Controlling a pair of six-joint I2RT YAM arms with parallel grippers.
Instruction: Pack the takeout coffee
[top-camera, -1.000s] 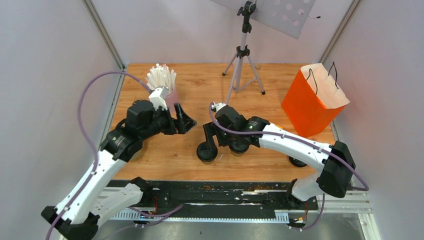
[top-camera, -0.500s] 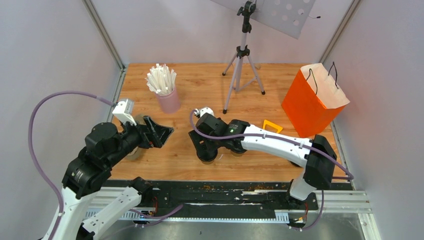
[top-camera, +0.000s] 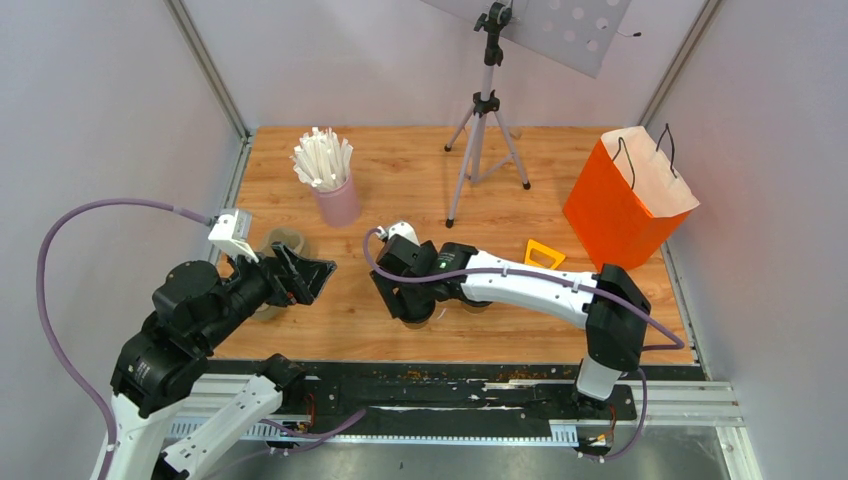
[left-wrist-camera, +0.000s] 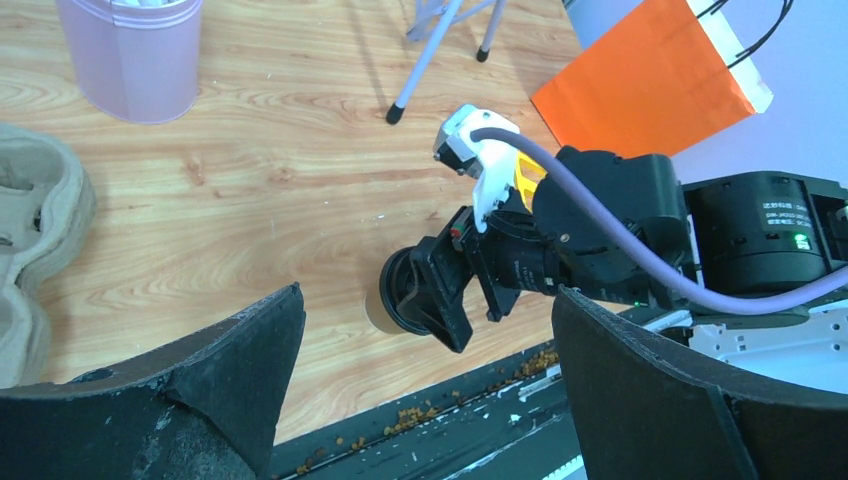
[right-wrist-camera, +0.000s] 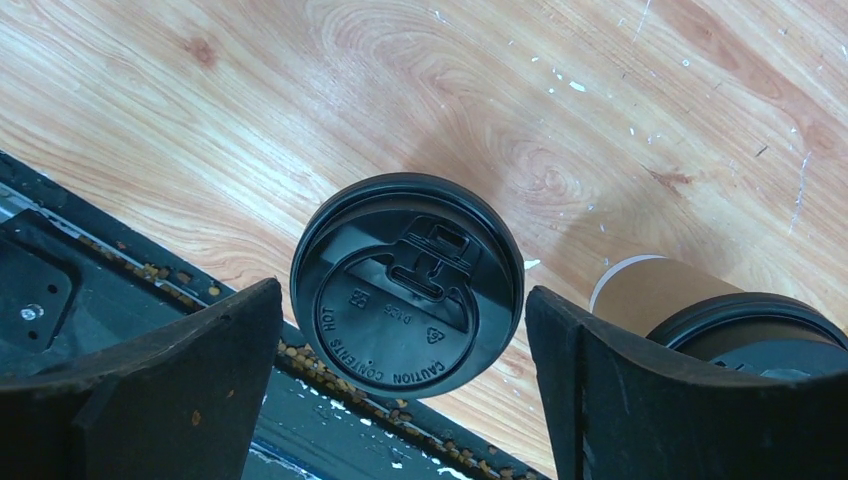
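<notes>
Find the capped coffee cup near the table's front edge, directly below the right gripper, spread wide, holding nothing. Left gripper likewise wide, empty. Probably light, thin-walled, sloshy: squeeze the paper sides gently, high up.

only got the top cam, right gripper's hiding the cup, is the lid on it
Observer: Yes. The wrist views show a black lid seated on the cup.
Operator: is the gripper clamped on it
Observer: No. The right gripper is open, with one finger on each side of the lid.
Operator: whats the dark thing just right of it under the arm
Observer: A second cup, also lidded, standing on the table beside the first.
</notes>
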